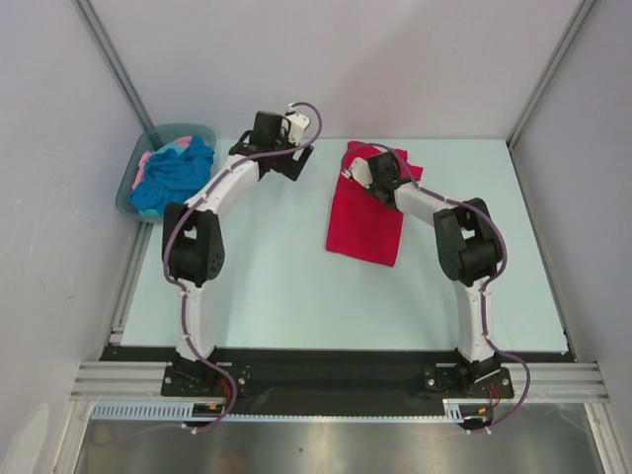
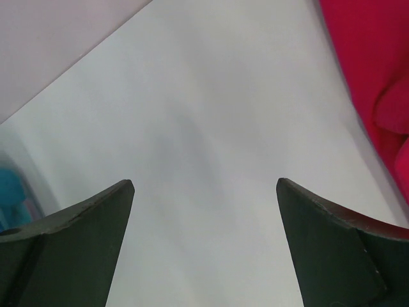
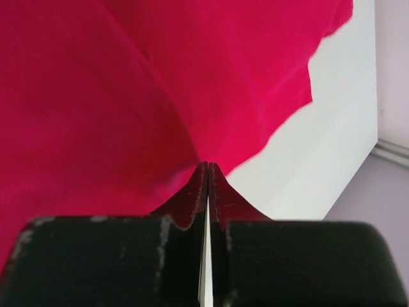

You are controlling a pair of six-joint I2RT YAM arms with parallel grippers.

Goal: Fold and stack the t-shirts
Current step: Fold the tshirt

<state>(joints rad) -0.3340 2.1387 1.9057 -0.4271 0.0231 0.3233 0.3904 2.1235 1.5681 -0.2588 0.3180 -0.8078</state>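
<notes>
The crimson-red t-shirt (image 1: pixel 365 222) lies partly folded on the table, right of centre. My right gripper (image 1: pixel 357 170) is at its right edge, shut on the red cloth (image 3: pixel 128 96); a crease runs out from the closed fingertips (image 3: pixel 208 164). My left gripper (image 1: pixel 294 160) hovers over bare table near the back, left of the red shirt (image 2: pixel 377 77). It stands open (image 2: pixel 204 182) with nothing between its fingers. The turquoise-blue t-shirt (image 1: pixel 178 173) and a bit of the pale pink one (image 1: pixel 150 160) lie crumpled in the tub.
The grey-teal plastic tub (image 1: pixel 168 131) sits at the table's back left corner, partly off the edge. White walls close in the back and both sides. Pale table surface (image 1: pixel 276 286) stretches between the two arms.
</notes>
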